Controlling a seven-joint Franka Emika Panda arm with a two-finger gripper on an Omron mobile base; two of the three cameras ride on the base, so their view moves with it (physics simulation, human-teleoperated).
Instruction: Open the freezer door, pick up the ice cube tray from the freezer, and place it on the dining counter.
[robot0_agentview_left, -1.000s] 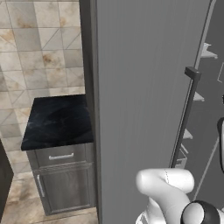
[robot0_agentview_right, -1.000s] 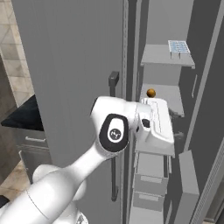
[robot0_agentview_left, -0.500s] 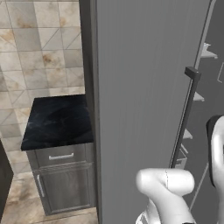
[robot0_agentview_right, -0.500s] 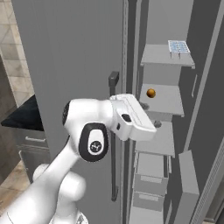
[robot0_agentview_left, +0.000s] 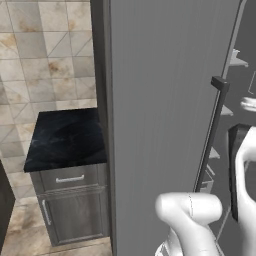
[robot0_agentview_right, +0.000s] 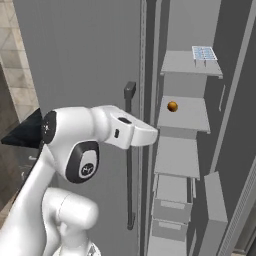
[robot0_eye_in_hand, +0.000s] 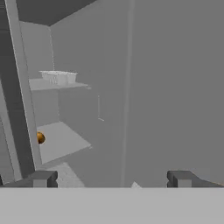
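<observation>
Ice cube tray (robot0_agentview_right: 204, 52) sits up on the top shelf (robot0_agentview_right: 190, 65) of the freezer (robot0_agentview_right: 185, 150), right at the far right corner, a pale blue-white grid lying flat. From the hand view it shows as a small whitish rack (robot0_eye_in_hand: 58, 77) resting on that upper shelf, well above and to the left of where the gripper (robot0_eye_in_hand: 111, 178) points. The fingers (robot0_eye_in_hand: 42, 178) stand spread wide with nothing between them; the hand is free.

The freezer door (robot0_agentview_left: 165, 110) is swung open, the closed neighbouring door's long dark handle (robot0_agentview_right: 129, 155) hanging just beside the arm, so the way in looks clear. One shelf lower there is a small orange ball (robot0_agentview_right: 172, 106), well apart from the tray.

As for handling, it looks light and stiff, probably thin plastic, likely slick and prone to tip if pinched at one end. Best bet, I'd say, is across a long rim near the middle, jaws straddling the narrow width, so it stays level. It sits close to the shelf's edge and the side wall, so there's little room on that side; coming in from the front looks safer. A gentle squeeze should do, since the thin walls could flex.
</observation>
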